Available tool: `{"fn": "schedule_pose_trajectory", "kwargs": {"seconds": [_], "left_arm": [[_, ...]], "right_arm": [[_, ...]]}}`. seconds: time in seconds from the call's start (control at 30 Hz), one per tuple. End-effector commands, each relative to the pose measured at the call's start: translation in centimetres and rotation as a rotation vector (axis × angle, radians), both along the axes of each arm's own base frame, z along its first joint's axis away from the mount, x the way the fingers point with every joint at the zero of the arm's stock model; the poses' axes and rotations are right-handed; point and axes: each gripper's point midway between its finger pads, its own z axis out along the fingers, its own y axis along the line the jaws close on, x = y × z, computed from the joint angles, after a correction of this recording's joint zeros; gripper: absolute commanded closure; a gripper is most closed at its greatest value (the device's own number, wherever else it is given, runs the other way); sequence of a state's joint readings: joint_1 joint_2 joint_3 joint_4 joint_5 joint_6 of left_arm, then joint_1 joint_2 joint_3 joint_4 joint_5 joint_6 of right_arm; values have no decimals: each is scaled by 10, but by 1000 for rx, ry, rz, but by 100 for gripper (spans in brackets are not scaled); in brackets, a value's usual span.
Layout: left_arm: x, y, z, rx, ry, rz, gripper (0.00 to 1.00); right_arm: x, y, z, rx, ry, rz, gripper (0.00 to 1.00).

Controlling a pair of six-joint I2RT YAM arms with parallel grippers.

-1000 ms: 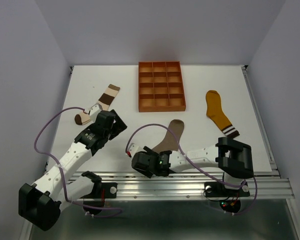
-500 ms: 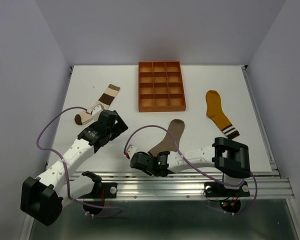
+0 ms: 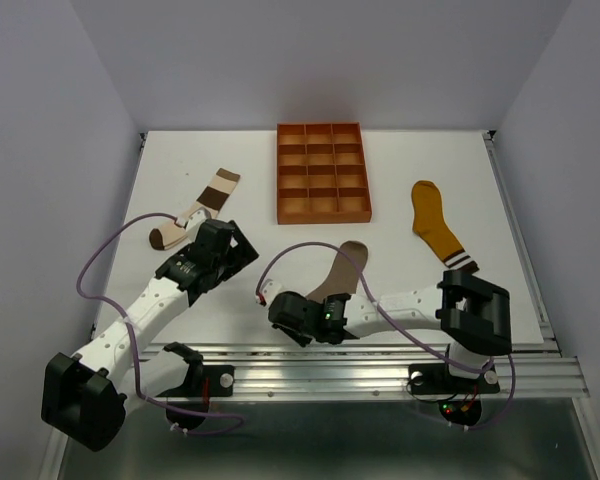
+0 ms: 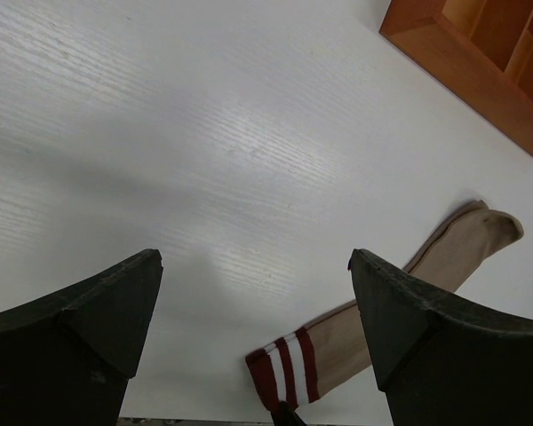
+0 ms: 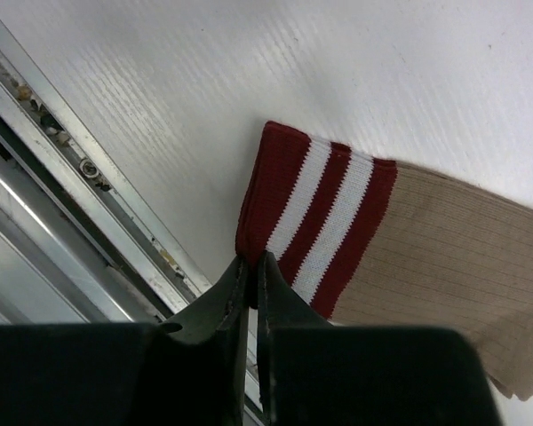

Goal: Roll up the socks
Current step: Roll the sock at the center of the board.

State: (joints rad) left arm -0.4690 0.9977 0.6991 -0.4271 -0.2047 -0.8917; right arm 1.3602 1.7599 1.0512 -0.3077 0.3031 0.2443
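Three socks (image 3: 432, 226), one tray (image 3: 325, 217), right claw (image 5: 251, 266) pinching striped cuff (image 5: 315, 217)

Left arm (image 3: 145, 305), right arm (image 3: 405, 308): white link shells, black joint housings, black wrist heads. Purple cable (image 3: 88, 272) looped along each. Fingers (image 4: 98, 311) matte black, wedge-shaped. Small red and green lights (image 3: 456, 407), lower right base.

Bright, even overhead light leaves soft shadows on the table (image 3: 420, 160). The left wrist view catches a pale sheen; its lower edge seems slightly blurred.
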Motion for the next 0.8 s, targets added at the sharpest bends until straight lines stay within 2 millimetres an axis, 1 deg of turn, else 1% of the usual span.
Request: {"fn": "schedule_pose_trajectory", "kwargs": {"seconds": [0.0,0.07,0.13,0.2,0.33,0.37,0.4,0.43,0.47,0.53,0.57,0.67,0.73,0.77], "left_arm": [[1,-2,1,-13,-26,-24,1],[0,-3,-1,-16,-26,-25,1],[-1,-5,-1,-25,-29,-41,1],[-1,-6,-2,-27,-31,-49,1],[-2,-11,-4,-30,-27,-83,1],[-1,-12,-5,-33,-24,-89,1],[0,-13,-4,-36,-25,-94,1],[0,-16,-5,-42,-23,-107,1],[0,-18,-4,-47,-27,-114,1],[0,-20,-4,-57,-26,-124,1],[0,-21,-4,-60,-28,-129,1],[0,-23,-4,-66,-23,-137,1],[-1,-25,-5,-72,-20,-145,1],[-1,-25,-5,-72,-20,-150,1]], "right_arm": [[-1,17,33,203,131,-11,99],[-3,20,44,266,173,-8,99],[1,19,52,310,199,-18,99],[-6,21,55,350,243,8,99],[2,20,69,404,244,-27,99],[10,16,67,411,247,-60,99],[11,14,71,430,262,-74,99],[18,10,68,438,270,-102,99],[20,8,67,444,280,-116,99],[23,6,66,468,313,-141,99],[25,1,60,471,342,-163,99],[29,-3,57,497,378,-190,99],[30,-9,49,500,435,-234,99],[33,-9,48,510,436,-235,99]]}}
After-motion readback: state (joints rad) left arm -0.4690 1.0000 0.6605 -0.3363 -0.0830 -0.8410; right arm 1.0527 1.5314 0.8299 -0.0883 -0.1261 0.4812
